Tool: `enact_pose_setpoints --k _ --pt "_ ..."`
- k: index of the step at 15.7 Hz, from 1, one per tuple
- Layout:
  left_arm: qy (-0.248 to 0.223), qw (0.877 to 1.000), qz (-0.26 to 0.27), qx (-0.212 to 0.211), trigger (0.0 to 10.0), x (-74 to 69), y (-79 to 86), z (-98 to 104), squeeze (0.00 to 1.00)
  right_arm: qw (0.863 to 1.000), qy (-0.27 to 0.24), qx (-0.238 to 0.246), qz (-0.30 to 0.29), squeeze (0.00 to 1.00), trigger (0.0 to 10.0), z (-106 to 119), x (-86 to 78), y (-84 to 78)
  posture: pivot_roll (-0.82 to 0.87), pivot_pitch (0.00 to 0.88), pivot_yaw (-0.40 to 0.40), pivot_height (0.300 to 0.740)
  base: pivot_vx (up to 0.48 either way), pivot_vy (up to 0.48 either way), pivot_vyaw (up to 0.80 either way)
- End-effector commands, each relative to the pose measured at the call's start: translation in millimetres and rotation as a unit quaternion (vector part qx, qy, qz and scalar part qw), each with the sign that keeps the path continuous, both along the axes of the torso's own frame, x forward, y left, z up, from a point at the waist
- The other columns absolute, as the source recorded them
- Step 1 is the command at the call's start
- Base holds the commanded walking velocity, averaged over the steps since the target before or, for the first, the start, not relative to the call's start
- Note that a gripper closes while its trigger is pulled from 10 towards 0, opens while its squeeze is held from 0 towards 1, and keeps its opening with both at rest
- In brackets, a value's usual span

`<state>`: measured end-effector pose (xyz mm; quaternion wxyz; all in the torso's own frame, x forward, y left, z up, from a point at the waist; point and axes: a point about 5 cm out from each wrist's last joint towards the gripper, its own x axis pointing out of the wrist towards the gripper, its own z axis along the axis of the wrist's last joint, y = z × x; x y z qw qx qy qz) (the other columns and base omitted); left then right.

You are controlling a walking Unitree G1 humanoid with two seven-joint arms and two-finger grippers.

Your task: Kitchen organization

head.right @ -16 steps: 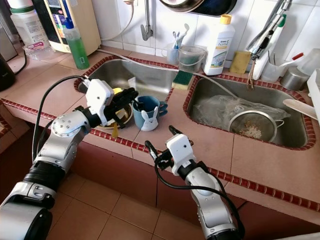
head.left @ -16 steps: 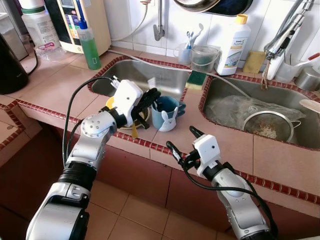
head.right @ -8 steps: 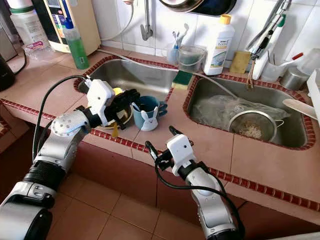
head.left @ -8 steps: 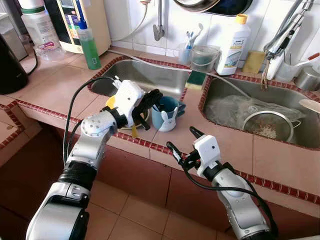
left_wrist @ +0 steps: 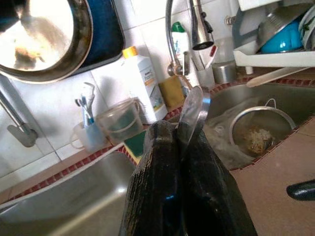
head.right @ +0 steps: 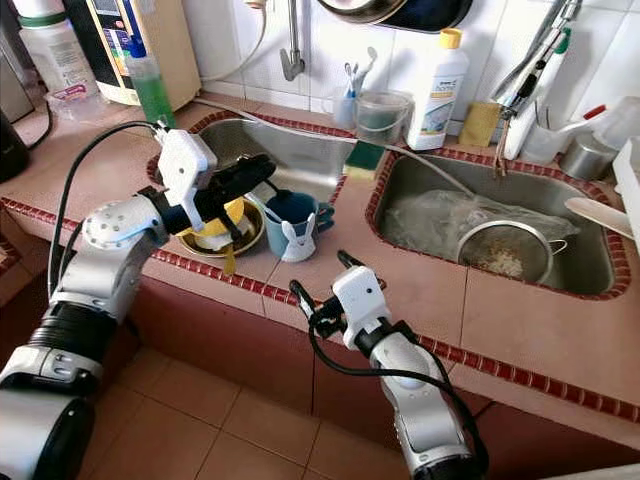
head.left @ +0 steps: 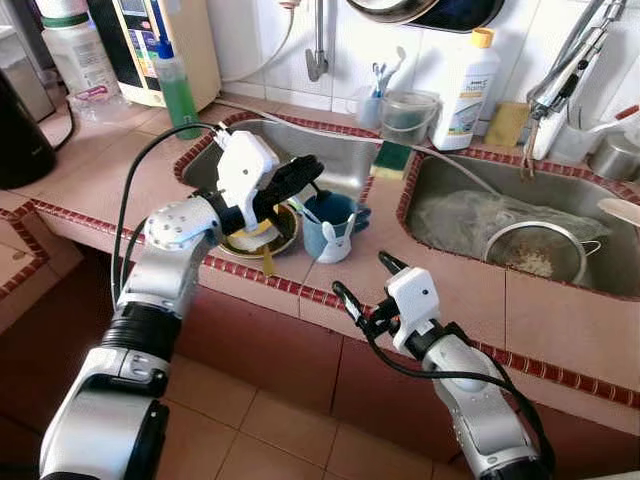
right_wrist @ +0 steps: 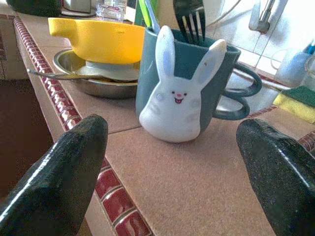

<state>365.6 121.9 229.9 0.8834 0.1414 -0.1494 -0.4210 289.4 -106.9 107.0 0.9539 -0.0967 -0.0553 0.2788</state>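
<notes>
Left gripper [head.left: 300, 172] jaws clamp a fork [left_wrist: 193, 109] above the rabbit mug [head.left: 331, 226] — right gripper [head.left: 362, 284] jaws spread wide.

L claw [left_wrist: 183, 142] pinches what looks like a fork [left_wrist: 193, 109] above sink [left_wrist: 74, 206].

I see bare tabletop [head.left: 420, 250] between my right hand [head.left: 362, 290] and the rabbit mug [head.left: 331, 226], an unobstructed approach. The mug stands just beside the steel bowl [head.left: 262, 236] holding a yellow dish [right_wrist: 98, 39], leaving little gap there. Cutlery [right_wrist: 189, 17] projects above the mug's rim, obstructing entry from above.
</notes>
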Motion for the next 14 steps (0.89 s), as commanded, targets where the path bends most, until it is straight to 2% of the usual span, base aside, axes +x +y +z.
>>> enact_pose_setpoints --k 1,9,11,14 --pt "-0.022 1.0 -0.01 -0.003 10.0 0.3 0.3 17.4 0.0 1.0 -0.001 -0.002 0.005 0.0 10.0 -0.3 1.2 2.2 -0.07 0.035 0.025 0.74 0.0 0.0 0.0" --pt "-0.01 0.996 0.001 -0.089 10.0 0.9 8.9 30.5 0.0 1.0 -0.009 0.01 0.002 0.0 10.0 6.1 4.8 3.6 -0.07 0.032 0.027 0.74 0.0 0.0 0.0" --pt "-0.011 0.992 0.036 -0.117 10.0 2.9 16.0 30.2 0.0 0.999 -0.016 0.028 -0.01 0.0 10.0 13.2 8.4 1.2 -0.07 0.031 0.027 0.74 0.0 0.0 0.0" --pt "-0.011 0.987 0.082 -0.136 10.0 5.2 24.4 25.4 0.0 0.998 -0.026 0.042 -0.029 0.0 10.0 20.9 12.4 -4.8 -0.07 0.028 0.027 0.74 0.0 0.0 0.0"
